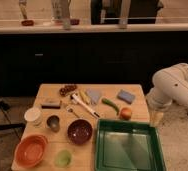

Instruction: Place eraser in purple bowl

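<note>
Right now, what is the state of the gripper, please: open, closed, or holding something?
Gripper: open, holding nothing, hanging beside the right edge of the table; the eraser lies on the table.

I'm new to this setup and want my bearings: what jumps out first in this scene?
The bulky white arm at the right stands out, its gripper hanging beside the right edge of the wooden table. Next come the big green tray at the near right corner and the orange bowl at the near left. Between them sits the purple bowl, with the dark eraser lying farther back on the left.
</note>
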{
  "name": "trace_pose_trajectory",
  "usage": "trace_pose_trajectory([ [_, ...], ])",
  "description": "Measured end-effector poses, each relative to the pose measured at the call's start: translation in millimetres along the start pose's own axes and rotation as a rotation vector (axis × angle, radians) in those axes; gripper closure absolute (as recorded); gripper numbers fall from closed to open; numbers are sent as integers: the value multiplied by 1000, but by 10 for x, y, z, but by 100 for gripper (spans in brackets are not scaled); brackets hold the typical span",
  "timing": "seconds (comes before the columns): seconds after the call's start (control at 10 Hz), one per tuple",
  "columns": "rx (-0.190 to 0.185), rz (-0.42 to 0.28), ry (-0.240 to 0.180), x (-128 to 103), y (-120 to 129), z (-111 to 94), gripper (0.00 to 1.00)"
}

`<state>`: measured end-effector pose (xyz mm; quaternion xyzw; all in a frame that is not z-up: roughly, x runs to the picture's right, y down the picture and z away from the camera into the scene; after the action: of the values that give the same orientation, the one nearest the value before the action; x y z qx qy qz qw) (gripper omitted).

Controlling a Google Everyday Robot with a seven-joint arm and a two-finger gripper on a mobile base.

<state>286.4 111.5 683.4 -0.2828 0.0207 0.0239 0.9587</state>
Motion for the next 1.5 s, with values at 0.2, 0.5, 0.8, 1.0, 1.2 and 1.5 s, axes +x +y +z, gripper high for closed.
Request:
trace_pose_trajectory([
  [0.2, 0, 0, 0, 0, 0, -2, 20],
  [0.5, 0, 0, 0, 0, 0, -2, 20],
  [0.8, 26, 56, -48, -31, -90, -20, 20],
  [1.0, 55, 130, -131, -106, -326, -8, 20],
  [1.2, 93, 166, -249, -282, -581, -30, 20],
  [1.5, 132, 182, -482, -572, -734, -51, 20],
])
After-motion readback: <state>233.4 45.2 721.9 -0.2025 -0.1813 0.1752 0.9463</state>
